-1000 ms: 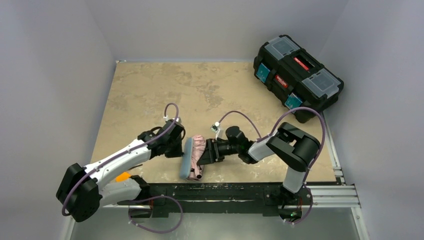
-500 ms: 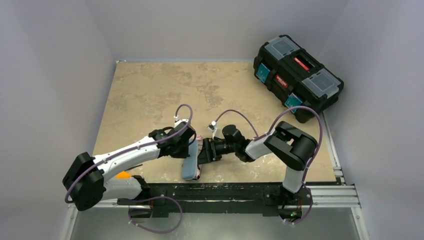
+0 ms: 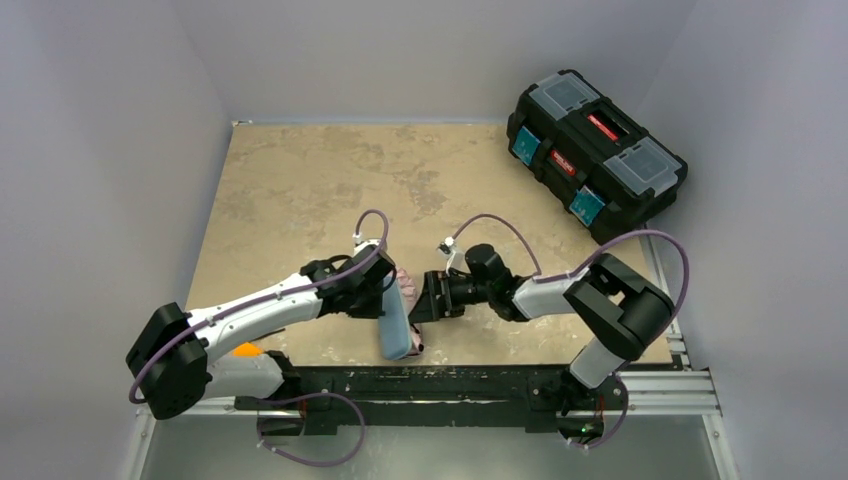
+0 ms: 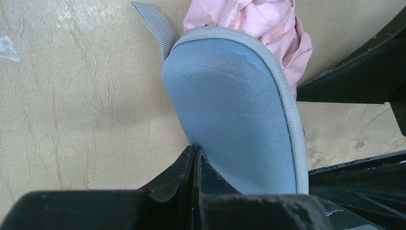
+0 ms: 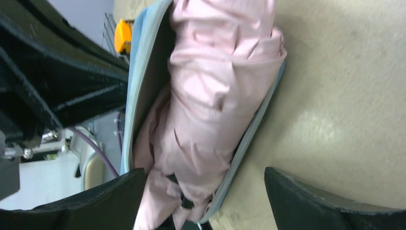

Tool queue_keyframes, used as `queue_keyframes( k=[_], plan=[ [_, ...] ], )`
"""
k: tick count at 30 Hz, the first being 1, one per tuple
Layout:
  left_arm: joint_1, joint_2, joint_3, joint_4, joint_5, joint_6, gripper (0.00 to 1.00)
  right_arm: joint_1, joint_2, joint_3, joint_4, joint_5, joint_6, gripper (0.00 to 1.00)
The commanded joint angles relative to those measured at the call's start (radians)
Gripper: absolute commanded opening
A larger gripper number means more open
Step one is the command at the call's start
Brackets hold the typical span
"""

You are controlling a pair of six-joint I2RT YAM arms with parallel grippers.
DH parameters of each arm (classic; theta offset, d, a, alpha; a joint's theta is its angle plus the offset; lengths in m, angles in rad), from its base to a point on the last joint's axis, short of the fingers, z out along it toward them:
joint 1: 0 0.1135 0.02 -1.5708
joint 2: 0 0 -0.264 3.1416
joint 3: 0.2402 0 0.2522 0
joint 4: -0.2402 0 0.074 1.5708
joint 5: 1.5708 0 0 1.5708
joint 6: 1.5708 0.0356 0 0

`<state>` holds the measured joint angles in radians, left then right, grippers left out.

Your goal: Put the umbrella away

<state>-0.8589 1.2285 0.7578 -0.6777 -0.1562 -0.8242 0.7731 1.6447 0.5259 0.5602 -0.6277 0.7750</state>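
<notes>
The pale pink umbrella [image 5: 215,96] lies folded inside a grey-blue oval case near the table's front edge, and a bit of pink shows in the top view [image 3: 407,288]. The case lid [image 4: 239,120] stands tilted over it. The lid also shows in the top view [image 3: 393,325]. The lower shell's rim [image 5: 249,139] rests on the table. My left gripper [image 4: 195,152] is shut, its tips against the lid's outer face. My right gripper [image 5: 206,191] is open, its jaws either side of the umbrella's near end without gripping it. The shaft and handle are hidden.
A grey strap [image 4: 151,24] sticks out of the case's far end. A black toolbox [image 3: 595,155] sits at the back right. An orange part [image 3: 245,352] is by the left arm's base. The front rail [image 3: 480,385] runs just in front of the case.
My left gripper has moved right and swung the case lid over the umbrella. My right gripper has drawn back to the right, off the umbrella.
</notes>
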Motion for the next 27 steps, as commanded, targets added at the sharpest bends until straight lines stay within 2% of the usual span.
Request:
queue_keyframes(
  k=[1, 4, 6, 9, 11, 18, 27],
  plan=[
    [-0.003, -0.01, 0.035, 0.012, 0.002, -0.025, 0.0, 0.004, -0.095, -0.051, -0.098, 0.001, -0.073, 0.99],
    [-0.003, -0.036, 0.024, 0.012, -0.002, -0.03, 0.0, 0.004, -0.183, -0.092, -0.148, 0.034, -0.087, 0.99],
    [-0.003, -0.048, 0.02, 0.014, -0.005, -0.029, 0.0, 0.005, -0.207, -0.117, -0.149, 0.036, -0.08, 0.9],
    [-0.003, -0.05, 0.021, 0.021, -0.001, -0.026, 0.0, 0.007, -0.208, -0.141, -0.117, 0.018, -0.061, 0.69],
    [-0.003, -0.049, 0.022, 0.029, 0.006, -0.027, 0.0, 0.019, -0.201, -0.128, -0.114, 0.012, -0.062, 0.64],
    [-0.006, -0.046, 0.015, 0.045, 0.023, -0.024, 0.0, 0.062, -0.181, -0.095, -0.118, 0.013, -0.064, 0.65],
    [-0.026, -0.051, -0.007, 0.069, 0.032, -0.045, 0.0, 0.117, -0.061, -0.044, -0.056, 0.033, -0.05, 0.77]
  ],
)
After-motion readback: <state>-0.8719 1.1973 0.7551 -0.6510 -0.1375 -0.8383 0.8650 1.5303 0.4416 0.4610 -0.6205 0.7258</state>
